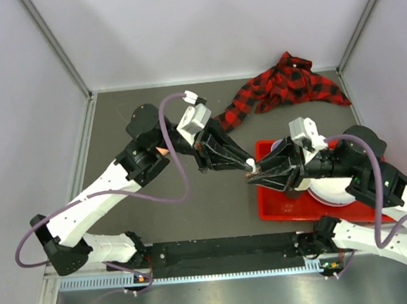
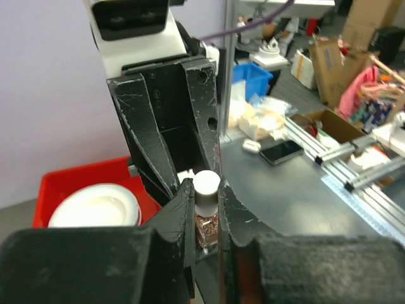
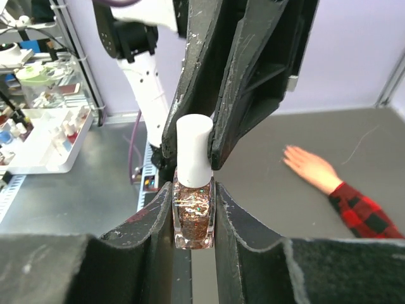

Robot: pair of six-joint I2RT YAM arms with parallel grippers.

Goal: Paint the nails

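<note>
At the left edge of the red tray (image 1: 275, 206), the right gripper (image 3: 193, 206) is clamped on the glass body of a glitter polish bottle (image 3: 193, 223). The left gripper (image 3: 193, 149) is closed on its white cap (image 3: 193, 136).

Only the right wrist view shows the mannequin hand (image 3: 309, 167) plainly. It lies flat on the dark table (image 3: 342, 136), well apart from the bottle, with its plaid sleeve (image 3: 364, 214) trailing right. The nails are too small to make out. Overhead, the left arm hides most of that hand.

The left wrist view shows a white bowl (image 2: 95, 204) in the tray behind the cap.
</note>
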